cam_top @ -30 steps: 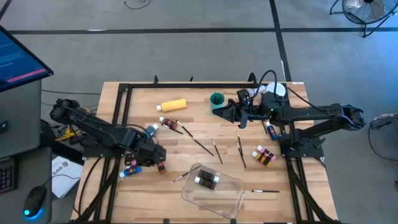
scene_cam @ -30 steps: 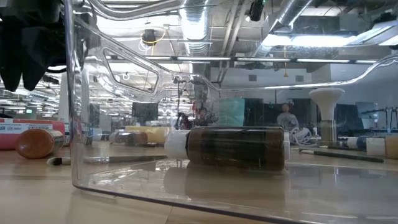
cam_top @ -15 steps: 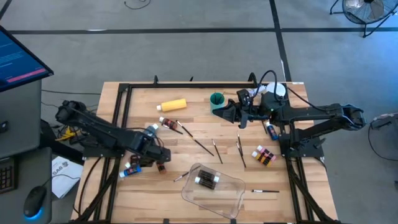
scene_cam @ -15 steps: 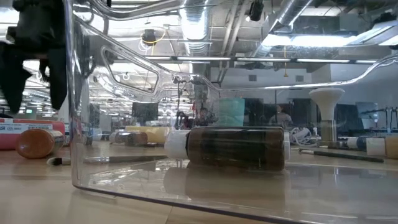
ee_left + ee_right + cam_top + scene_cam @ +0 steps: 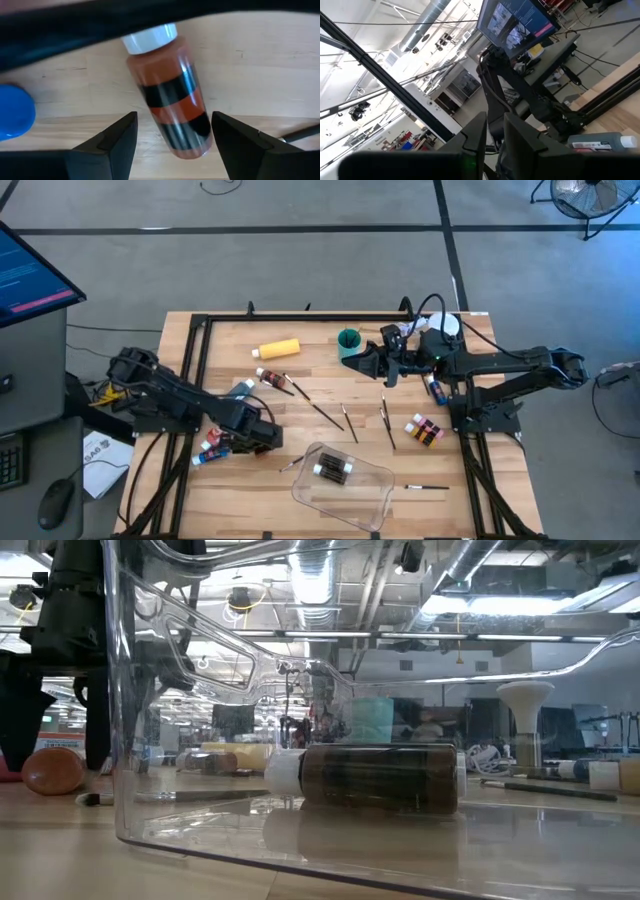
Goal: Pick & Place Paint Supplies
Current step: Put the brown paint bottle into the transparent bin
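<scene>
While the left tool (image 5: 172,137) spreads wide, the small brown bottle (image 5: 169,95) lies free on the counter (image 5: 300,405).

Left tool: opened and lowered within the last second; it has shifted right toward the clear tray (image 5: 343,485), and the white-capped bottle rests on its side between the fingers (image 5: 107,142), touching neither. Two bottles (image 5: 331,470) already lie in the tray. Judgement: a grasp is required before transfer. Right tool (image 5: 350,360): nearly closed beside the teal cup (image 5: 348,339), unchanged; no held item is visible.
</scene>
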Controlling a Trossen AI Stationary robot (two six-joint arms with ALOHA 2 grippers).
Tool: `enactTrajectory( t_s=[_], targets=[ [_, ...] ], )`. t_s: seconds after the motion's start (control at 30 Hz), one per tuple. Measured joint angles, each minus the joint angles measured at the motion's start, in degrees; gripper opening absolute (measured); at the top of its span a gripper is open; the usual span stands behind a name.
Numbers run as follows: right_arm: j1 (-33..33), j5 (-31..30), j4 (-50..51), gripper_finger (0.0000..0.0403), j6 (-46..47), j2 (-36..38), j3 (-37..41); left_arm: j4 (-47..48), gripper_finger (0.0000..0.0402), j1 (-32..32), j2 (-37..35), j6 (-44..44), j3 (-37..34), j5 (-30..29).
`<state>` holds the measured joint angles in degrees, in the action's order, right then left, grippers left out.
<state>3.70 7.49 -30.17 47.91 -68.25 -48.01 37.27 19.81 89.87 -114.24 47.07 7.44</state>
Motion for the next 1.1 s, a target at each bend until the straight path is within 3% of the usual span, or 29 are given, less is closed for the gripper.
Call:
enactTrajectory(
  t_s=[0.33,1.1],
  targets=[
    [0.0,0.0,0.0,0.0061,0.1,0.0,0.0,-0.8,0.0205,-1.9,0.0,5.6,0.0,-1.1],
    [0.0,0.1,0.0,0.0061,0.1,0.0,0.0,-0.8,0.007,-7.1,-0.1,28.9,0.1,-1.6]
  ],
)
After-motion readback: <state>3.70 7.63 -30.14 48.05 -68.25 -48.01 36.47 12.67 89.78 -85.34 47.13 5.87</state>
